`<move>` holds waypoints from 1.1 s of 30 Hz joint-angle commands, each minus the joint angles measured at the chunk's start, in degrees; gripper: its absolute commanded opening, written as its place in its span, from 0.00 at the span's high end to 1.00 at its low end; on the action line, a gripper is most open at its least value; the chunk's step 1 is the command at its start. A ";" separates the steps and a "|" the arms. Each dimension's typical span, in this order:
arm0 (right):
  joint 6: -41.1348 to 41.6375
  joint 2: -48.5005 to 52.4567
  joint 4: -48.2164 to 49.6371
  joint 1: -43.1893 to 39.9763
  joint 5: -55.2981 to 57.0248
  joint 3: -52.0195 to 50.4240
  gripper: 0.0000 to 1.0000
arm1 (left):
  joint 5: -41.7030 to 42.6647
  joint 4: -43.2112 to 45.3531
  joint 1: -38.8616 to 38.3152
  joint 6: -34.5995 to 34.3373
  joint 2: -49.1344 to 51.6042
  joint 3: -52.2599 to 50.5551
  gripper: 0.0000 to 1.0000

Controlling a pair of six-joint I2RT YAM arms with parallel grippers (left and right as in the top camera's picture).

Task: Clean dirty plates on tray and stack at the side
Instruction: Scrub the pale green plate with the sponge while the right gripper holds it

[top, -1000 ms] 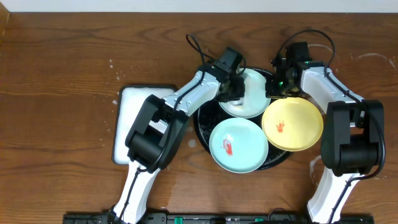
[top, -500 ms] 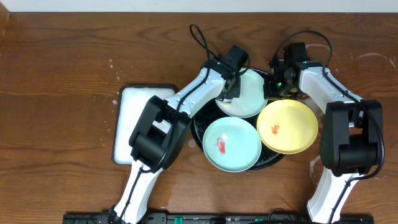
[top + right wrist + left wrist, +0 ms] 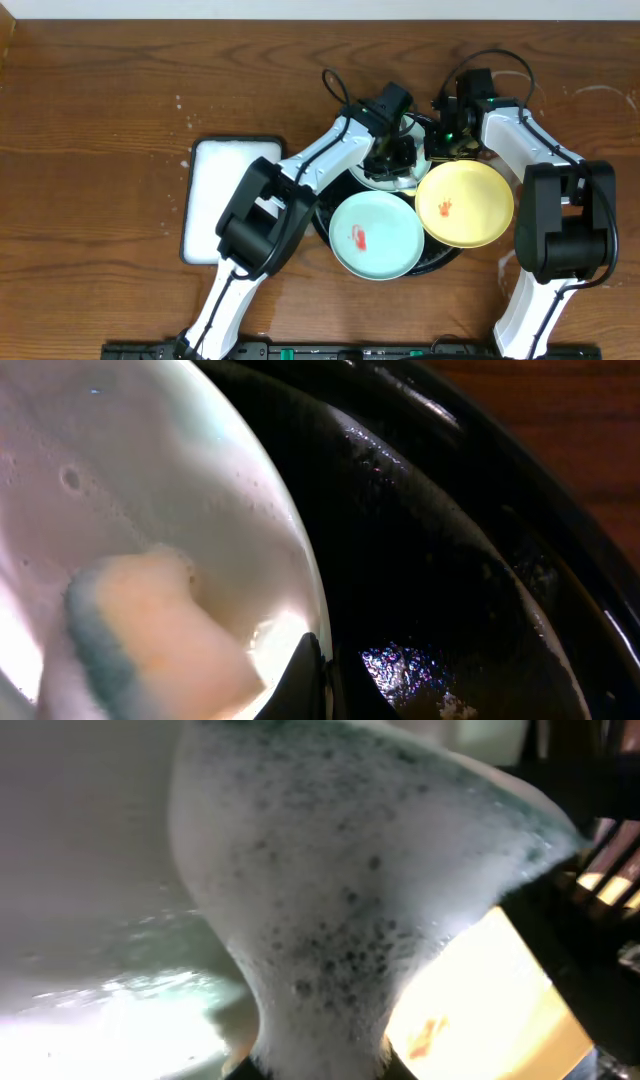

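Note:
The black tray (image 3: 447, 256) holds three plates. A mint plate with a red smear (image 3: 378, 236) lies at the front and a yellow plate with a red smear (image 3: 466, 204) at the right. The back mint plate (image 3: 375, 177) is foam-covered (image 3: 150, 460). My left gripper (image 3: 396, 152) is shut on a foamy sponge (image 3: 350, 920) and presses it on that back plate. The sponge also shows in the right wrist view (image 3: 150, 645). My right gripper (image 3: 318, 685) is shut on the back plate's right rim, over the wet tray (image 3: 450, 560). The yellow plate shows beside the sponge (image 3: 480, 1000).
A white rectangular tray with a black rim (image 3: 225, 195) lies left of the black tray. Whitish soapy marks show on the wood at the far right (image 3: 600, 95) and by the right arm's base (image 3: 503, 263). Both arms crowd the tray's back.
My left gripper has swept the sponge to the right across the back plate. The front mint and yellow plates shifted slightly. The right gripper has held still on the rim.

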 commanded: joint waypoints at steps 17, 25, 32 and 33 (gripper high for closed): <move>-1.88 1.86 -1.62 0.28 1.88 -0.70 0.99 | -13.62 -0.50 14.23 -0.92 1.70 0.09 0.93; -1.88 1.86 -1.88 0.28 1.88 -0.70 0.99 | -13.77 8.44 4.63 -1.01 1.70 0.02 0.92; -1.88 1.86 -1.97 0.28 1.88 -0.70 0.99 | -13.33 8.48 1.81 -3.32 1.70 0.02 0.92; -1.88 1.86 -1.97 0.28 1.88 -0.70 0.99 | -13.35 7.87 2.16 -3.32 1.70 0.02 0.92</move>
